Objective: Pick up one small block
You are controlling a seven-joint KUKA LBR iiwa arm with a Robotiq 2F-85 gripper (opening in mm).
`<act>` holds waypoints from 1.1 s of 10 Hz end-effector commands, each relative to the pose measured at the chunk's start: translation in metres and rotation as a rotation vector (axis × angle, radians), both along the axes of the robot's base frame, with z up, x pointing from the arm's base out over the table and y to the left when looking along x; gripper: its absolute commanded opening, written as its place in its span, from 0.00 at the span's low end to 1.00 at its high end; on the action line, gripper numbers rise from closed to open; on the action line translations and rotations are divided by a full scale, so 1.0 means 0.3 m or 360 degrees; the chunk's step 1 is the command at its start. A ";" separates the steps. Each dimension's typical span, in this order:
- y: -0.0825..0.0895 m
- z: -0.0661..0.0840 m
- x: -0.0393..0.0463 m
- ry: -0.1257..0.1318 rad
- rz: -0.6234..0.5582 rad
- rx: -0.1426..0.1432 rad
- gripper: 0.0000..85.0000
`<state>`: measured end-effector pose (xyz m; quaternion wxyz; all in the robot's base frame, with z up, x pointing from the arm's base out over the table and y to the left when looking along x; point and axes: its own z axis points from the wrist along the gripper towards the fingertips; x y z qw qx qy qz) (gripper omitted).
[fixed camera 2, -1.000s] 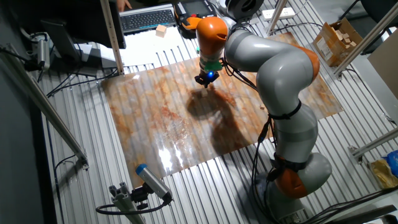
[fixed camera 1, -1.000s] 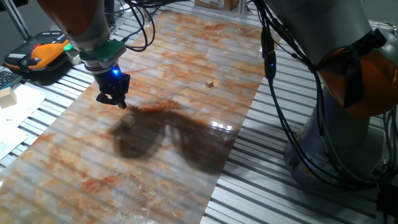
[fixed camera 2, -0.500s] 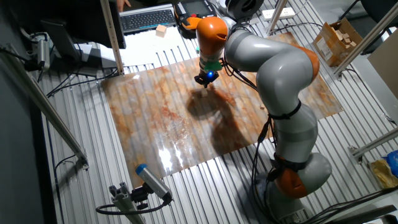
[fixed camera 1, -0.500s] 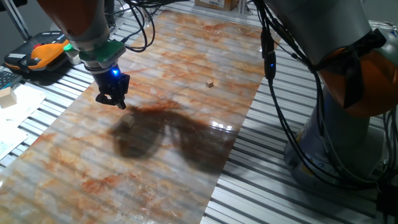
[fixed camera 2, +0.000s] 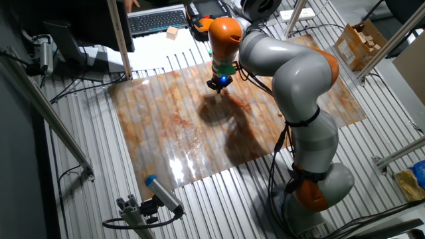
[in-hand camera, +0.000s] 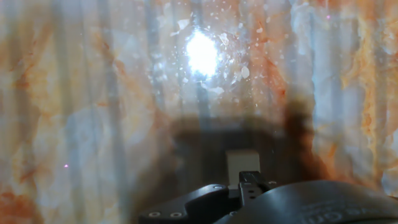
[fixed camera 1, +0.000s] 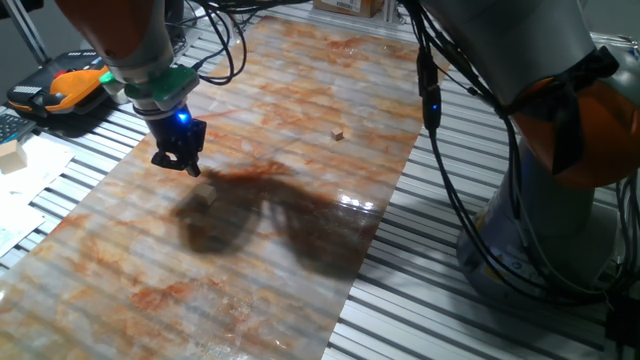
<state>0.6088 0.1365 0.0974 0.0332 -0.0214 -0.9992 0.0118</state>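
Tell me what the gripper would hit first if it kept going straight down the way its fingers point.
Most likely the small block, which the hand view shows just beyond the gripper, resting on the marbled mat. Depth is unclear; if the line misses it, bare mat comes first.

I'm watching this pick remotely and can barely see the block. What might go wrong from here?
In the hand view the block sits right at the gripper tip; whether the jaws hold it firmly is unclear, so it may slip. Both fixed views show the block only small, so a drop onto the mottled mat may be hard to spot.
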 end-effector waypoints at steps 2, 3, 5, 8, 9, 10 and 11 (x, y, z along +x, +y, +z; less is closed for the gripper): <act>-0.012 -0.014 0.006 -0.0012 0.0009 0.0005 0.00; -0.012 -0.016 0.006 -0.0024 0.0006 0.0012 0.00; -0.006 -0.017 0.006 -0.0054 0.0001 0.0018 0.00; -0.004 -0.037 0.007 -0.0068 -0.0007 0.0030 0.00; -0.005 -0.047 0.006 -0.0076 -0.0004 0.0032 0.00; -0.006 -0.055 0.005 -0.0083 0.0003 0.0032 0.00; -0.006 -0.056 0.005 -0.0083 0.0010 0.0032 0.00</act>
